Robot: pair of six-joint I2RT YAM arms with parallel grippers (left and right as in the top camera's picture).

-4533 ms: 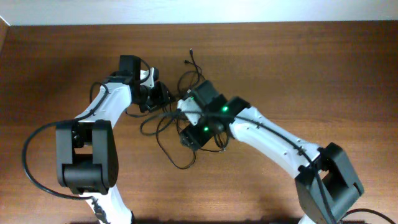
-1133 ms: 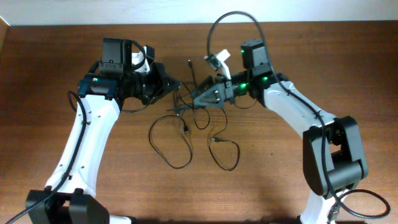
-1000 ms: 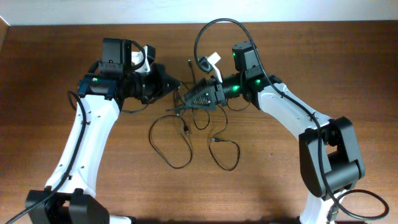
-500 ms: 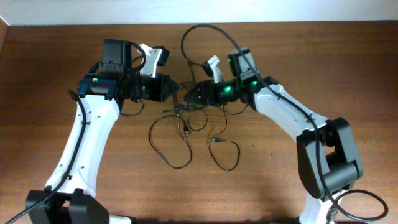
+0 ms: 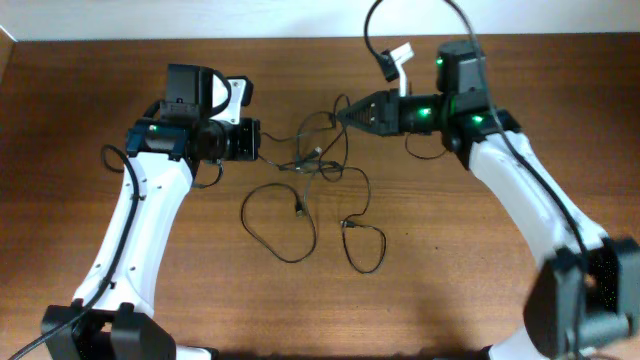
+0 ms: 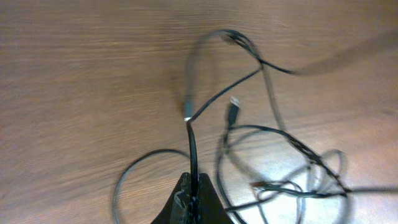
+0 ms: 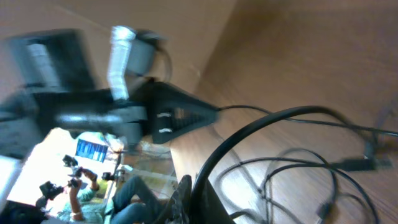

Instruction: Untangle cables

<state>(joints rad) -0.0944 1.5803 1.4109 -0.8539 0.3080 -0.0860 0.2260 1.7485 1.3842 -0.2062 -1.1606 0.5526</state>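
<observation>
Evidently both arms reach inward; left gripper [image 5: 258, 140] and right gripper [image 5: 342, 113] each clamp tight on cables [image 5: 312, 163].

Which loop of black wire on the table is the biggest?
The thin black cable loop nearer the left arm; the loop nearer the right arm is smaller and narrower.

We've got a bench [image 5: 450, 290] of brown wood here, the grain showing plainly, smooth with a soft satin sheen. Now the cables [image 6: 191, 144]: thin black sheaths, plastic or rubber by the look, mostly matt with a faint shine where the light catches. One plug [image 6: 234, 114] shows a bright metal tip. The left arm [image 5: 130, 240] and right arm [image 5: 530, 200] wear glossy white plastic shells over matt black joints. The left hand [image 6: 191, 194] and right hand [image 7: 186, 190] both look like matt black plastic.
</observation>
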